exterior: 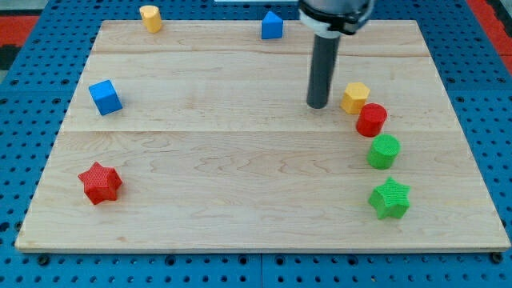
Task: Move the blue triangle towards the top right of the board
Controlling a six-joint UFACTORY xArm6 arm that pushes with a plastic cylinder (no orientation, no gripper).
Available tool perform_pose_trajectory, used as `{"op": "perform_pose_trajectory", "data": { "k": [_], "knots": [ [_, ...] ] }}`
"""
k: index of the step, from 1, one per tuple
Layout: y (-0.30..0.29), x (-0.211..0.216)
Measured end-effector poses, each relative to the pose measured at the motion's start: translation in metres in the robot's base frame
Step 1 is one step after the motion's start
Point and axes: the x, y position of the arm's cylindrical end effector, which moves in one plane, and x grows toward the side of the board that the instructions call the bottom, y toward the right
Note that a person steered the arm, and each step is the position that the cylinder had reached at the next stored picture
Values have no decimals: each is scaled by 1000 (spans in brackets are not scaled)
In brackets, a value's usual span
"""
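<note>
The blue triangle [272,26] stands near the board's top edge, a little right of centre. My tip [318,105] rests on the board below and to the right of it, well apart from it. A yellow hexagon block [355,98] lies just right of my tip, with a small gap between them.
A red cylinder [371,120], a green cylinder [383,151] and a green star [390,198] run down the view's right. A blue cube [105,97] and a red star [100,182] are at the left. A yellow block [150,17] is at the top left. The wooden board [240,160] lies on blue pegboard.
</note>
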Motion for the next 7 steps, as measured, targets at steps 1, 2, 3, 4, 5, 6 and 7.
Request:
{"op": "perform_pose_trajectory", "data": {
  "k": [1, 2, 3, 4, 5, 6, 7],
  "knots": [
    [28, -11],
    [39, -23],
    [-22, -60],
    [-82, -116],
    [-132, -181],
    [-179, -201],
    [-163, -202]
  ]
}}
